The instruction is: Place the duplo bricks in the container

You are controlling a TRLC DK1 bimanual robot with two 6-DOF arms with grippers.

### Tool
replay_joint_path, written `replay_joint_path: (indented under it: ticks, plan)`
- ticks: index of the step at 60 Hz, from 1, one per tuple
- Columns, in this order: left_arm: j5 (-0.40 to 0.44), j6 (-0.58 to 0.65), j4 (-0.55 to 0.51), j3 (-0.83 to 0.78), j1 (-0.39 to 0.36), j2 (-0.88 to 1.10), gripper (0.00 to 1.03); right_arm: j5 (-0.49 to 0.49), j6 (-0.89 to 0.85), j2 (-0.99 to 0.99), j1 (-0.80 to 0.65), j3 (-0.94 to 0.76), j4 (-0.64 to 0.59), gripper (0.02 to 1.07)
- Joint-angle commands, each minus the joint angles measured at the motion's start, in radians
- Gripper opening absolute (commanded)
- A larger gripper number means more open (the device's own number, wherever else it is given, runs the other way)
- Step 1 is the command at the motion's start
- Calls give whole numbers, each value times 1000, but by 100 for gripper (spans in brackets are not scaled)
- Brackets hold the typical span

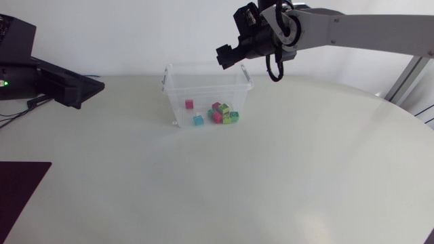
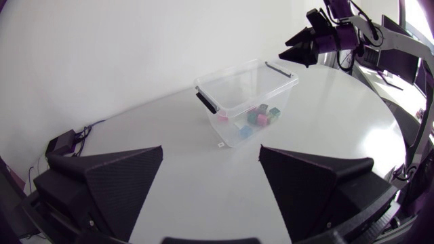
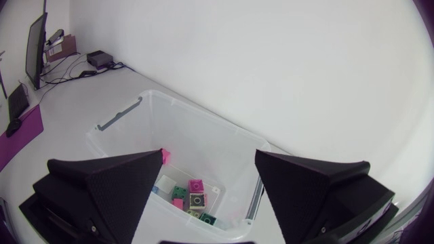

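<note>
A clear plastic container point(image 1: 203, 68) stands at the back middle of the table. Inside it lie several duplo bricks: a pink one point(image 1: 189, 104), a blue one point(image 1: 198, 120) and a cluster of pink, green and yellow ones point(image 1: 224, 114). My right gripper point(image 1: 227, 55) hangs above the container's back right corner, open and holding nothing. Its wrist view looks down between the fingers point(image 3: 209, 161) into the container point(image 3: 203, 112) at the bricks point(image 3: 192, 198). My left gripper point(image 2: 211, 150) is open and empty at the table's left, well apart from the container point(image 2: 234, 73).
The left arm point(image 1: 64, 85) is raised at the table's left edge. A dark mat point(image 1: 20, 190) covers the front left corner. Wide bare tabletop point(image 1: 271, 183) stretches in front of the container and to its right.
</note>
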Motion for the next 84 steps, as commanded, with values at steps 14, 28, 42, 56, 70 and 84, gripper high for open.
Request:
replay_joint_path:
  ticks: [14, 28, 42, 56, 70, 84]
  plan:
    - [-83, 9, 65, -166, 44, -140, 100, 25, 18, -301, -113, -344, 82, 103]
    - [-109, 6, 135, -306, 58, -295, 100, 50, 7, -629, -205, -673, 151, 103]
    - [-111, 5, 165, -432, 93, -434, 100, 53, -8, -891, -288, -898, 140, 103]
    - [-111, 9, 207, -544, 144, -583, 100, 51, -60, -1075, -367, -1081, 141, 103]
    - [-111, 12, 300, -673, 173, -735, 100, 53, -77, -1275, -411, -1234, 144, 103]
    - [-117, -5, 336, -743, 168, -802, 100, 58, -51, -1432, -423, -1337, 127, 103]
